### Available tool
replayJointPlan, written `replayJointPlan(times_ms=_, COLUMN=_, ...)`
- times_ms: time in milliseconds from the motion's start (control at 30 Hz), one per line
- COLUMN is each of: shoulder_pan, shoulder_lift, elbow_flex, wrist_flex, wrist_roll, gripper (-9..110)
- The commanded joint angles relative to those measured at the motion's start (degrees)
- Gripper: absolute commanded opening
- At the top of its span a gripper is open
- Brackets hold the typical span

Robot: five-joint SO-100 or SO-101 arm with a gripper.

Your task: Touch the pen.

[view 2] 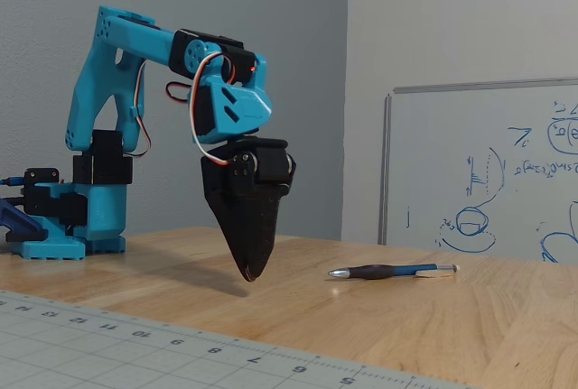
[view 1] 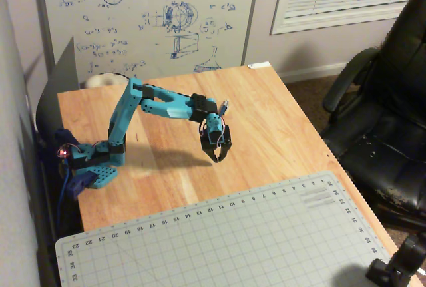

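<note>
The blue pen [view 2: 393,272] lies flat on the wooden table [view 2: 506,317], its silvery tip toward the left of this fixed view. In the other fixed view it shows as a thin bluish sliver [view 1: 225,106] just beyond the arm's wrist. My gripper [view 2: 250,273] points straight down with its black fingers together and nothing between them. Its tip hangs just above the wood, to the left of the pen and apart from it. In the higher fixed view the gripper [view 1: 218,158] is nearer the camera than the pen.
A grey-green cutting mat [view 1: 226,240] covers the table's near part. A whiteboard [view 1: 153,14] leans at the far edge. A black office chair [view 1: 386,114] stands off the right side. The arm's base [view 1: 96,164] sits at the left edge.
</note>
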Motion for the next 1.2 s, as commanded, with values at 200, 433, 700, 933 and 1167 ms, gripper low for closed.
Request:
replayJointPlan(times_ms=200, shoulder_pan=0.0, shoulder_lift=120.3, elbow_flex=88.3, wrist_flex=13.6, wrist_roll=-0.2, gripper=1)
replayJointPlan(times_ms=433, shoulder_pan=0.0, shoulder_lift=120.4, elbow_flex=88.3, wrist_flex=13.3, wrist_roll=0.4, gripper=1)
replayJointPlan(times_ms=700, shoulder_pan=0.1, shoulder_lift=120.4, elbow_flex=88.3, wrist_flex=13.2, wrist_roll=-0.2, gripper=1)
replayJointPlan(times_ms=933, shoulder_pan=0.1, shoulder_lift=120.4, elbow_flex=88.3, wrist_flex=13.2, wrist_roll=-0.2, gripper=1)
replayJointPlan(times_ms=1167, shoulder_pan=-1.4, shoulder_lift=120.6, elbow_flex=87.8, wrist_flex=13.0, wrist_roll=-0.3, gripper=1)
